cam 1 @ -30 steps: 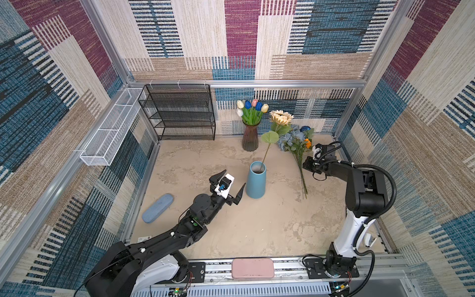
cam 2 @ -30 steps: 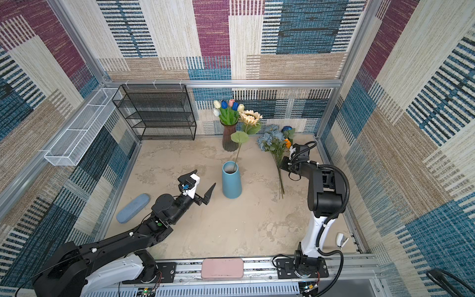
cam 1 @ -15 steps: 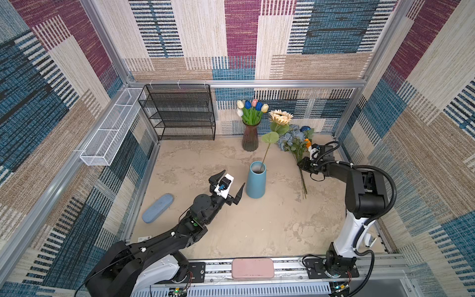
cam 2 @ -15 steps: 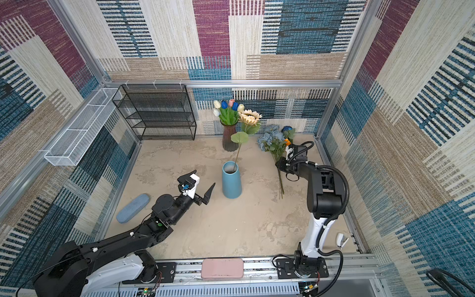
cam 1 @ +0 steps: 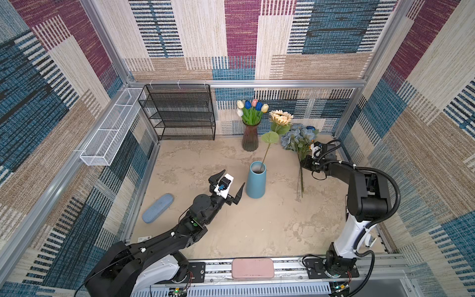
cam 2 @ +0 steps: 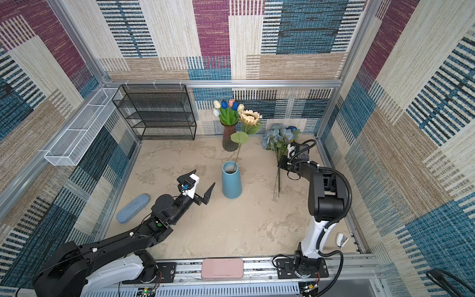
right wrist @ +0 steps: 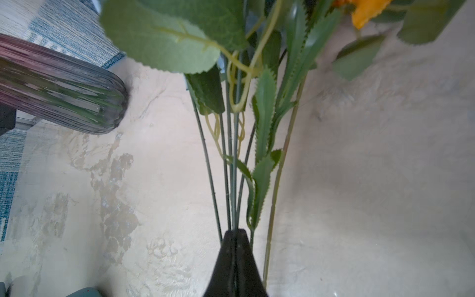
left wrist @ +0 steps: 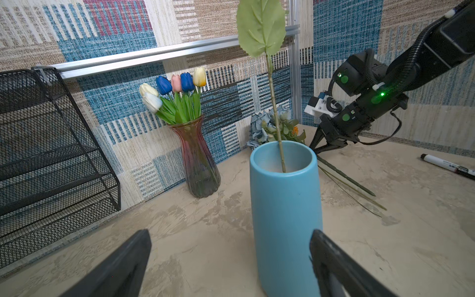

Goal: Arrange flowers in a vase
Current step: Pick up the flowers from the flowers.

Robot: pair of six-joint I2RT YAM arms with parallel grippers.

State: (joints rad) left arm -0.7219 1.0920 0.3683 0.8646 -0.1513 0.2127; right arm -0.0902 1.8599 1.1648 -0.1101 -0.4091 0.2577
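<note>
Lying flat on the table [cam 1: 257, 231] near its right back corner, the bunch [cam 1: 298, 136] of pale blue roses points its heads at the back wall. Its stems [cam 1: 300, 180] run forward, well apart from the blue vase [cam 1: 255, 183] at the middle. The right end effector [cam 1: 303, 162] sits low over those stems, about midway along them, with its jaws pressed together. The right wrist view shows several thin green stems converging at the closed tips, but I cannot tell whether any is actually pinched. An orange bloom [right wrist: 365, 12] shows among the leaves there. The left end effector [cam 1: 234, 177] hovers just beside the vase with its jaws spread wide, holding nothing. The vase already carries the sunflower [cam 1: 280, 118], whose stem leans toward the back right. Tulips [cam 1: 252, 108] stand in a glass vase [cam 1: 250, 140] by the back wall.

By my judgement, the bunch should be light but awkward. The stems look thin, wiry and smooth, so they may slip or fan apart in a narrow pinch. The leafy, bloom-heavy end will likely droop and swing once lifted. A hold gathering all the stems together, just below the lowest leaves, would probably balance the heads and leave a long bare length free to enter the mouth. The vase is tall and narrows toward the top, so it may tip if a stem drags on its rim. The open left end effector looks well placed to steady it.
</note>
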